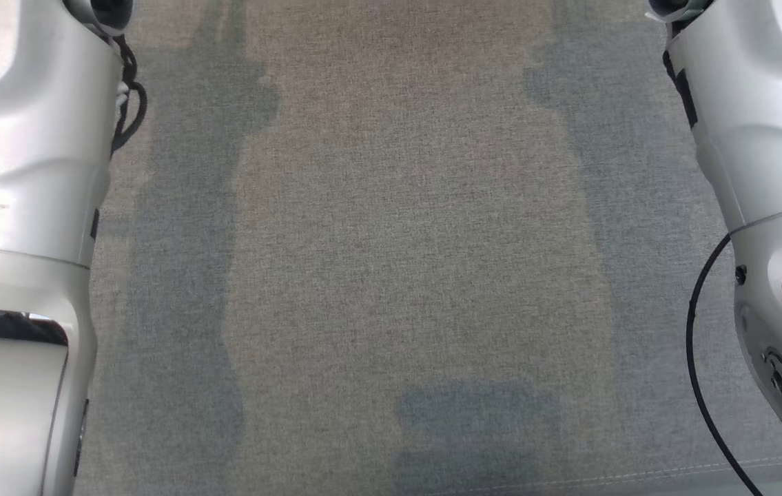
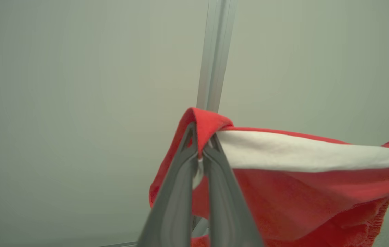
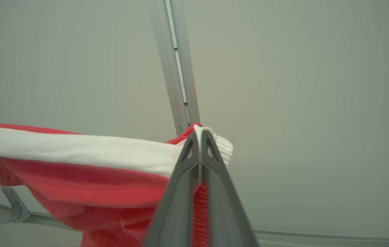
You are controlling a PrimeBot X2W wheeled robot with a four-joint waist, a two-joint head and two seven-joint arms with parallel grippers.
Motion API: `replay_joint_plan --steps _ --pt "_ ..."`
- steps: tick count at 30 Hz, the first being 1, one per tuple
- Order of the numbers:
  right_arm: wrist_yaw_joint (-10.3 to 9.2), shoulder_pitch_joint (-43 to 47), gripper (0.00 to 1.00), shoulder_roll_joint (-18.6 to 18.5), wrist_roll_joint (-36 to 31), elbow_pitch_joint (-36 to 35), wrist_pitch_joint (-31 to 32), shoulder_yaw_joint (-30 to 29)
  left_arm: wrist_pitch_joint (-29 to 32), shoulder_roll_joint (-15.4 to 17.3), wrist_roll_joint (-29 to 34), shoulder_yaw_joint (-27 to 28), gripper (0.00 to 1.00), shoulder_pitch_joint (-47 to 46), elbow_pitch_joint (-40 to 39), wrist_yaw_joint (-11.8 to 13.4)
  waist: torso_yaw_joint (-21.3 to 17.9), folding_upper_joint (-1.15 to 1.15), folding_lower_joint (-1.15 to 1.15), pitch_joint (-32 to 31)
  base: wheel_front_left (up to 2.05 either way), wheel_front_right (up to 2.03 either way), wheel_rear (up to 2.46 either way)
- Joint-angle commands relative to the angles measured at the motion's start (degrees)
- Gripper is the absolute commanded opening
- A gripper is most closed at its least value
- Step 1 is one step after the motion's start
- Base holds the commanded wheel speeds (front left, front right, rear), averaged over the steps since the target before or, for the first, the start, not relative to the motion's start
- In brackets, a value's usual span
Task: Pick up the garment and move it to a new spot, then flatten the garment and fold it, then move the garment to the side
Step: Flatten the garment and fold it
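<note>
Left wrist view: left gripper (image 2: 202,137) rises from 6 o'clock, fingers clenched on a fold of the garment (image 2: 300,199). The garment is red w/ a white band (image 2: 300,154) along its upper edge. The red fold wraps over the fingertips. From there the cloth runs taut toward 3 o'clock, and the rest sags toward 5 o'clock. Behind it a grey metal post (image 2: 215,51) runs up to 12 o'clock against a plain pale wall (image 2: 77,103).

Right wrist view: right gripper (image 3: 200,137) also comes up from 6 o'clock, fingers pinched tight on the other end of the white band, ribbed edge poking out just past the tips at approx 1 o'clock. The garment stretches off toward 9 o'clock, and red cloth hangs below toward 7 o'clock. A frame rail (image 3: 317,236) runs along the bottom.

So the garment is held up in the air, spread between both grippers, off the worktop (image 1: 391,241).

Head view: grey woven worktop, w/ darker shadow strips at 9 and 3 o'clock. Pale left forearm (image 1: 18,172) is at 9 o'clock and pale right forearm (image 1: 763,124) at 3 o'clock. A black cable (image 1: 697,358) loops beside the right forearm at 4 o'clock.
</note>
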Motion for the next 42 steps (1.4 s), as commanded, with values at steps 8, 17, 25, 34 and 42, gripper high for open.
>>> replay_joint_plan --steps 8,17,25,34,42 --pt "-0.04 10.5 0.00 -0.4 4.2 4.4 -0.6 4.7 -0.5 -3.7 -5.9 2.2 0.00 11.7 6.8 -1.6 1.4 0.00 -0.01 1.9 0.00 0.00 0.00" --pt "-0.04 30.2 0.00 -2.2 8.7 -7.5 -0.6 7.4 -0.5 -4.4 -5.5 2.8 0.00 29.4 -2.7 -1.6 1.2 0.00 -0.01 0.0 0.00 0.00 0.00" --pt "-0.04 52.1 0.00 -3.9 6.7 -26.3 -0.6 5.3 -0.5 -3.2 -2.9 2.6 0.00 49.5 -18.4 -1.6 0.9 0.00 -0.01 -5.4 0.00 0.00 0.00" --pt "-0.07 70.2 0.00 -4.1 1.9 -39.4 -0.6 0.5 1.6 0.5 0.1 1.6 0.00 69.2 -35.4 2.2 0.3 0.00 -0.01 -11.9 0.00 0.00 0.00" --pt "-0.07 82.4 0.00 -3.0 -1.5 -46.3 2.7 -2.1 8.7 2.4 0.9 0.4 0.00 83.9 -51.7 9.1 1.3 0.00 -0.01 -16.1 0.00 0.00 0.00"
